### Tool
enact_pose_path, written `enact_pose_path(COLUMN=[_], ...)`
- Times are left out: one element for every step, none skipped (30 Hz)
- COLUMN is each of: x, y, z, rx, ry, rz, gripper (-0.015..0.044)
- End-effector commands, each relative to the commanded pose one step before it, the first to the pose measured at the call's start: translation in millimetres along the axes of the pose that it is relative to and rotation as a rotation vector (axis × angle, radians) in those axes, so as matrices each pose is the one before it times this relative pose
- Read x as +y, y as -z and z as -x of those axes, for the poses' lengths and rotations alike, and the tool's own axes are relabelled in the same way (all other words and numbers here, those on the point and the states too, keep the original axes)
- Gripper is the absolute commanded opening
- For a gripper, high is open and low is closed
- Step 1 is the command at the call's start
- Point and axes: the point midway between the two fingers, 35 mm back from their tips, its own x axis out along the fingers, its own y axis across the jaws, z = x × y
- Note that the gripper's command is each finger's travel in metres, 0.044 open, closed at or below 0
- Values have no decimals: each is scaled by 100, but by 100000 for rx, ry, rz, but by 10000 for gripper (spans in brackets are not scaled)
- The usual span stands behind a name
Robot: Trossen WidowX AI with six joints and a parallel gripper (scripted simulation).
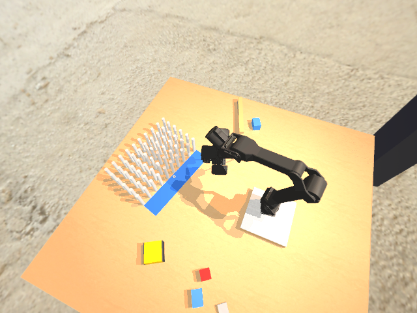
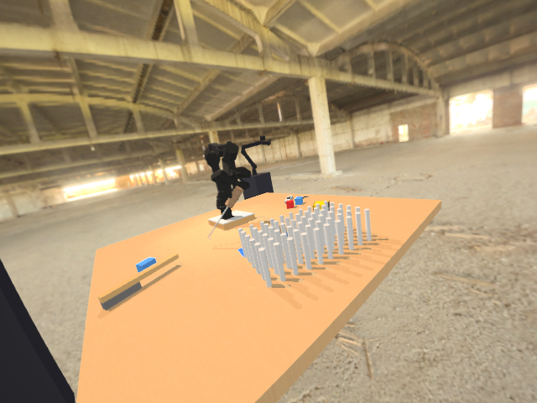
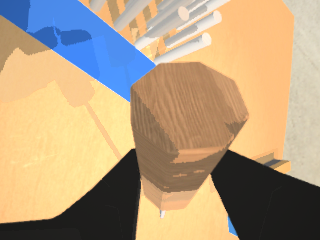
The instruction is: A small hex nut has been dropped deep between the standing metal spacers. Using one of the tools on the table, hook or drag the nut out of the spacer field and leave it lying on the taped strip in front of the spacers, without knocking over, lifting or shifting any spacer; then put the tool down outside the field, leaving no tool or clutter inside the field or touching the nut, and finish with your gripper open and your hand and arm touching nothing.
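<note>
The small nut (image 1: 174, 176) lies on the blue taped strip (image 1: 161, 199) (image 2: 241, 252) (image 3: 107, 65), just inside its edge on the spacer side. The white-grey spacers (image 1: 193, 145) (image 2: 318, 246) (image 3: 185, 48) stand upright in rows behind the strip. My gripper (image 1: 214, 162) (image 2: 238, 187) (image 3: 173, 152) is shut on the wooden handle (image 2: 234, 197) (image 3: 190, 110) of a tool. It holds the tool above the table, in front of the strip's far end. The tool's thin rod (image 2: 218, 225) slants down away from the spacers; whether its tip touches the table is unclear.
A long yellow-wood bar (image 1: 240, 114) (image 2: 138, 277) and a blue block (image 1: 256, 124) (image 2: 145, 264) lie beyond the arm. A yellow block (image 1: 153, 252), a red cube (image 1: 204, 274), another blue block (image 1: 197, 298) and a whitish block (image 1: 222, 307) lie on the opposite side.
</note>
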Motion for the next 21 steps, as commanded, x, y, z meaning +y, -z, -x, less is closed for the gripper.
enact_pose_path(x=[-1125, -300, -300, -304, -308, -311, -314, -317, -320, -322, -325, -327, -349, -351, -354, -356, -358, -359, -361, -362, -363], y=[414, 116, 109, 102, 95, 87, 80, 72, 64, 56, 48, 40, 84, 75, 66, 58, 49, 40, 31, 22, 13], z=[-409, -58, -62, -62, -62, -61, -61, -61, -61, -60, -60, -60, -30, -29, -28, -27, -26, -25, -24, -23, -23], rx=[954, 182, 200, 190, 180, 169, 158, 147, 136, 124, 113, 101, -63, -76, -90, -104, -117, -131, -145, -160, -174], ry=[1106, 375, 363, 370, 377, 384, 391, 397, 403, 408, 414, 418, 471, 474, 476, 478, 480, 481, 482, 482, 482], rz=[-13250, -3426, -3437, -3436, -3435, -3434, -3433, -3432, -3431, -3429, -3428, -3427, -3431, -3432, -3429, -3426, -3423, -3420, -3417, -3413, -3410], gripper=[0, 0, 0, 0, 0, 0, 0, 0, 0, 0, 0, 0, 0, 0, 0, 0, 0, 0, 0, 0, 0])
